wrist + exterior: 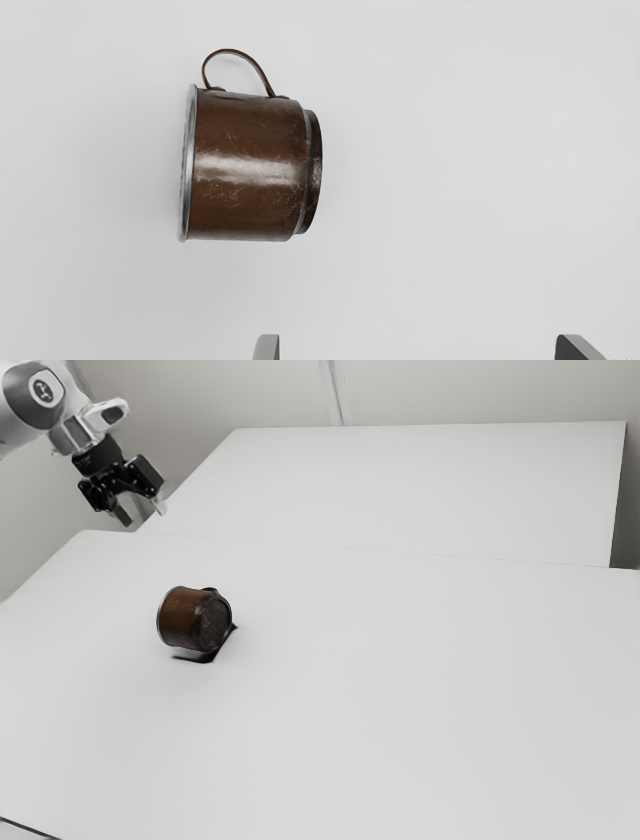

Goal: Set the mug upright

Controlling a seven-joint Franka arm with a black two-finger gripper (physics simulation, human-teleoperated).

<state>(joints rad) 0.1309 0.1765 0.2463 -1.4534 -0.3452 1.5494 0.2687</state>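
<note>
A smooth, matte white table (400, 710) extends across the foreground of the exterior view; behind it lies a second flat white surface (430, 490), with a pale grey wall (480, 390) beyond, crossed by a narrow upright strip (336, 390). The mug (250, 165) rests on its side on the table, toward the exterior view's left. Its body is a squat cylinder of brown, copper-like metal, scratched and mottled, with a bright band of reflected light along its length. A silvery, rolled rim (188, 165) borders the mouth; at the opposite end, the wall steps in to a narrower, darker base (316, 172), which is turned toward the exterior view's right. The handle (227, 50) is a thin curved strap joined to the body at two points. The black gripper (142, 515) is raised at the exterior view's upper left, well apart from the mug. Its fingers (267, 347) stand wide apart. The mug lies beyond the fingertips, offset toward one of them and touched by neither; its long axis runs roughly parallel to the line joining the two, and the handle projects from the side facing away from them.
</note>
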